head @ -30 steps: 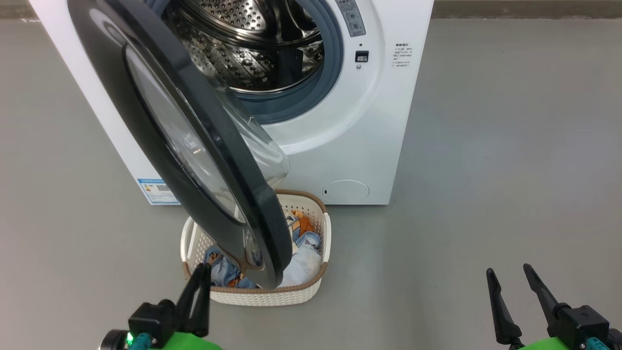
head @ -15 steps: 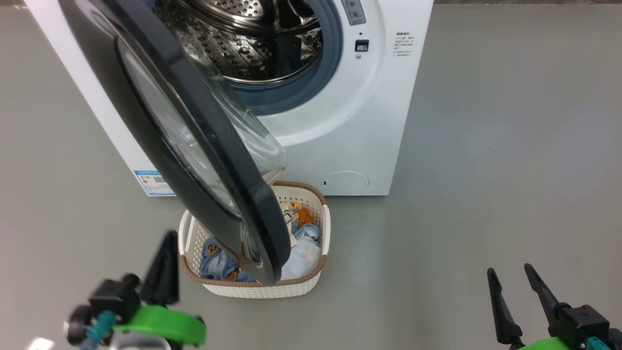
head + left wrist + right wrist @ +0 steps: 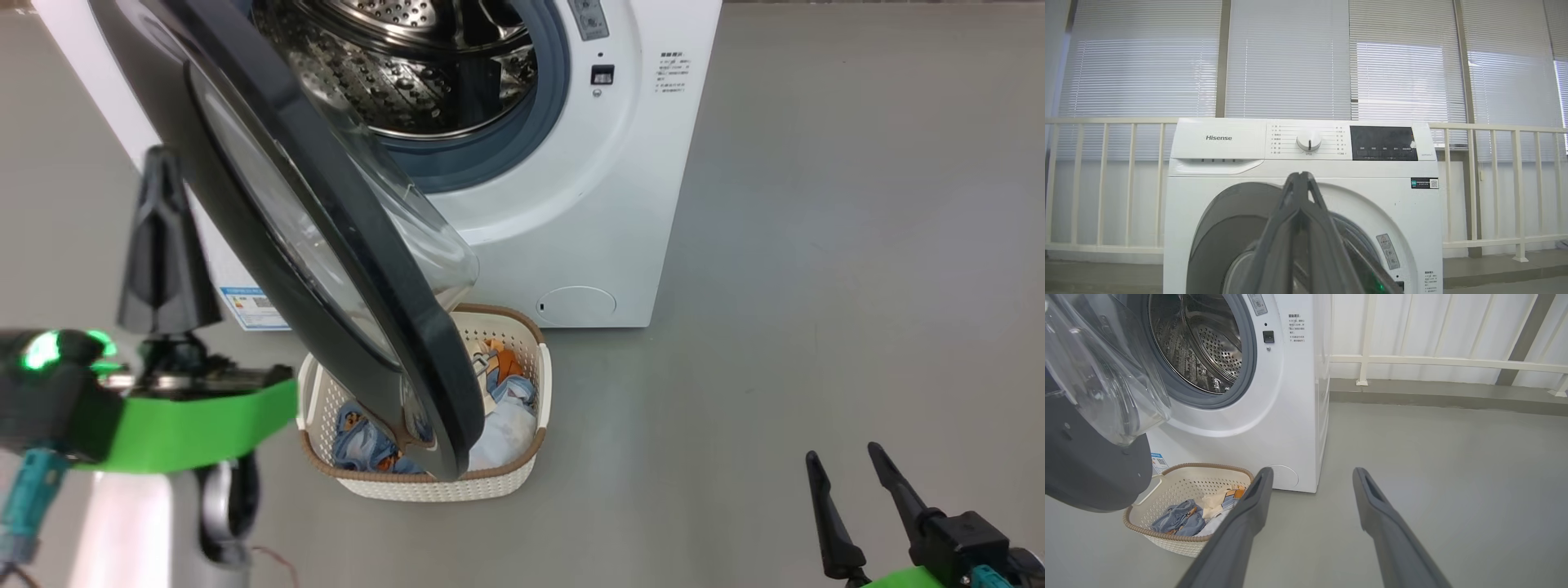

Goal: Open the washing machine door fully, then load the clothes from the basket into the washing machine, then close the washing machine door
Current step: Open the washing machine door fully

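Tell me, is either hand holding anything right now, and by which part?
Nothing. The left hand is shut and empty beside the washing machine door; the right hand is open above the floor.

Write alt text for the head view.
A white washing machine stands with its black door swung partly open over a cream basket of clothes. The shut left gripper points up left of the door; the open right gripper sits lower right.

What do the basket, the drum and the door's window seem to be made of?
Basket: probably matte cream plastic, moulded holes, brown woven-look rim. Drum: apparently polished steel; perforated, mirror-like reflections. Door window: clear glass or plastic; glossy, see-through.
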Motion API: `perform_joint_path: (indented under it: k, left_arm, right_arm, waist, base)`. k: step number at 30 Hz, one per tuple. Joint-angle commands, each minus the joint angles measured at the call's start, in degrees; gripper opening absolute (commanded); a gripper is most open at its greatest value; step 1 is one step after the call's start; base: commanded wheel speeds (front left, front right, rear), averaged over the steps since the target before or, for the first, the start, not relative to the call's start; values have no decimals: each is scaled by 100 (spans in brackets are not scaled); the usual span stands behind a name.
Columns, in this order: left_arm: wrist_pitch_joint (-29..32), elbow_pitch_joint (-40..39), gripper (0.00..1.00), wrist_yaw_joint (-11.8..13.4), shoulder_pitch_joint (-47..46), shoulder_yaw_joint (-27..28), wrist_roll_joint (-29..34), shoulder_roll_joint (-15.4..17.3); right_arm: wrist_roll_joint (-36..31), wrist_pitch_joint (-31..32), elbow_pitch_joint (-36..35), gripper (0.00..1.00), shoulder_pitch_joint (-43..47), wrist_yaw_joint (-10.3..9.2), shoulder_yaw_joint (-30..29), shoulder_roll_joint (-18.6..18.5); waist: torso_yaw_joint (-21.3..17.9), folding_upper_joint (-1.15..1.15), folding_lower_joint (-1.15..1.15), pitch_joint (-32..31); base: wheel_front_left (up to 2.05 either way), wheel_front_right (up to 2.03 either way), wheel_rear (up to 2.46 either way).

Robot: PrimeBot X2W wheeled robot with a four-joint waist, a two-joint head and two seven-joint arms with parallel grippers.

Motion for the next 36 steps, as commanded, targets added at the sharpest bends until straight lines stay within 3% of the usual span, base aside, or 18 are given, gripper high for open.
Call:
perform_joint_path:
  k: [1, 10, 18, 28, 36]
  left_arm:
    - [-20, -205, 0, 22, -209, 77, 48, 78]
    - [554, -797, 0, 52, -278, -1311, -196, 3]
    - [948, -658, 0, 236, -105, -2257, -581, -5]
    - [1106, 177, 0, 438, 29, -2979, -1015, -6]
    - [1216, 950, 0, 626, -34, -3087, -1204, -7]
  right_arm:
    - [-5, -46, -147, 100, -189, 9, 179, -48]
    - [97, -46, -154, 100, -134, 9, 498, -48]
    - [129, -21, -218, 100, -106, 9, 738, -48]
    - [166, -7, -185, 100, -80, 9, 978, -48]
    - [228, -6, -177, 100, -45, 9, 1025, -48]
  waist:
    - [-5, 0, 0, -18]
    - [-37, 0, 0, -145]
    - [-62, 0, 0, -153]
    - [-108, 0, 0, -231]
    - [-114, 0, 0, -236]
  base:
    - [0, 0, 0]
    - [0, 0, 0]
    - [0, 0, 0]
    - [0, 0, 0]
    - [0, 0, 0]
